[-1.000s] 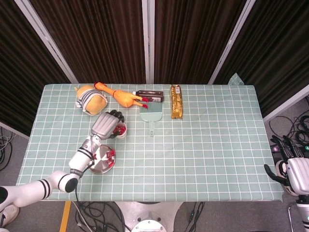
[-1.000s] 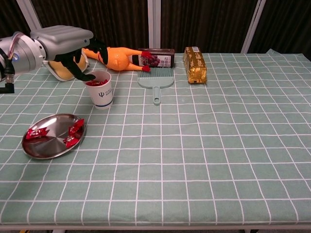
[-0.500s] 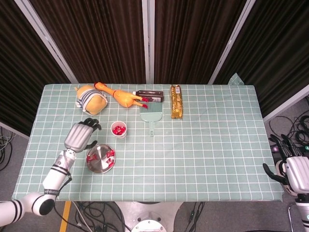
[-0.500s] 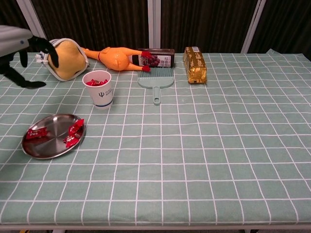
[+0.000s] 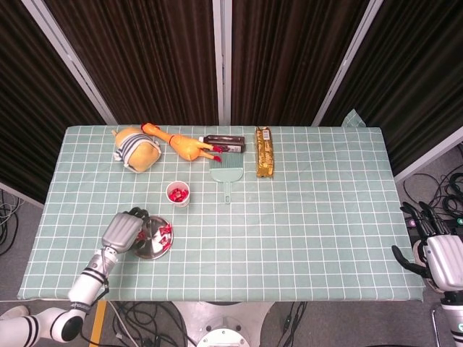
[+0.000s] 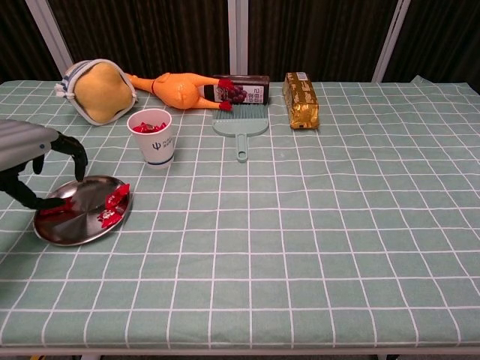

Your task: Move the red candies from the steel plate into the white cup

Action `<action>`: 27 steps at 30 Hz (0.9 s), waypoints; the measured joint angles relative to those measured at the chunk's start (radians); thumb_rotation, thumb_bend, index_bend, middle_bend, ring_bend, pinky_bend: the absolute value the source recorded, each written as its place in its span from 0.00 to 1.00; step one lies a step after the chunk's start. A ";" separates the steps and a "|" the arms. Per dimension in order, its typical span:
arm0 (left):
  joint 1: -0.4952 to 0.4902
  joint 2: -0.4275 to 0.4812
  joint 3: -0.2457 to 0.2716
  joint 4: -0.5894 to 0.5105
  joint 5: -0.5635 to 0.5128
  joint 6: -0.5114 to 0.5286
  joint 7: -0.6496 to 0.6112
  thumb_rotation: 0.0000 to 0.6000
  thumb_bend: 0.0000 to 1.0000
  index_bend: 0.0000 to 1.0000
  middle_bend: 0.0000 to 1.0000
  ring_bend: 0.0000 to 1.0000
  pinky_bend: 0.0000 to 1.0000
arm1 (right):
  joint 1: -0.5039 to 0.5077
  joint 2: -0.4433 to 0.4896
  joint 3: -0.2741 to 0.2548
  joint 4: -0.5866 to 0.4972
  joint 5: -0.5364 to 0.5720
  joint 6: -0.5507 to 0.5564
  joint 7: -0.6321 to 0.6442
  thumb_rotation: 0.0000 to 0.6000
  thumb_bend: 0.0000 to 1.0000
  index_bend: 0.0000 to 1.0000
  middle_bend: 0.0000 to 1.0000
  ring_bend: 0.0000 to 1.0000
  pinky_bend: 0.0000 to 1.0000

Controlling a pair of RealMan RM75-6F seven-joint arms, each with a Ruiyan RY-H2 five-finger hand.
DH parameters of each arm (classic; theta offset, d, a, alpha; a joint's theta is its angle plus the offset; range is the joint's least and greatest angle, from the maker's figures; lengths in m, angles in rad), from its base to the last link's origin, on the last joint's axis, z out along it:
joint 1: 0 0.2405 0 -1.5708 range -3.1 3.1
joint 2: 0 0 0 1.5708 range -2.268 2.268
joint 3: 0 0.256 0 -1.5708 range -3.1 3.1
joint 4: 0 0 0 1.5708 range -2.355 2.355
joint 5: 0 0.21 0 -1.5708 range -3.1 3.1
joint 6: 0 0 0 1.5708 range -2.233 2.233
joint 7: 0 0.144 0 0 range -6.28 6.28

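Task partly complete: the white cup (image 6: pixel 152 136) contains red candies; several remain on the steel plate (image 6: pixel 81 225). Left hand (image 6: pixel 34 161) poised over the plate, fingers spread, grasping nothing.

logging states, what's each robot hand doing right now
Left robot hand: open, fingers over the steel plate, holding nothing.
Right robot hand: open, empty.

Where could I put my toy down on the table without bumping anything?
Anywhere right of the brush and gold bar is bare cloth. The left is crowded: white cup, steel plate with the left hand over it.
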 measured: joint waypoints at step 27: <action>0.037 -0.062 -0.022 0.079 -0.087 0.006 0.081 1.00 0.28 0.52 0.34 0.24 0.46 | -0.002 0.013 0.000 -0.022 -0.002 0.005 -0.015 1.00 0.27 0.00 0.18 0.00 0.17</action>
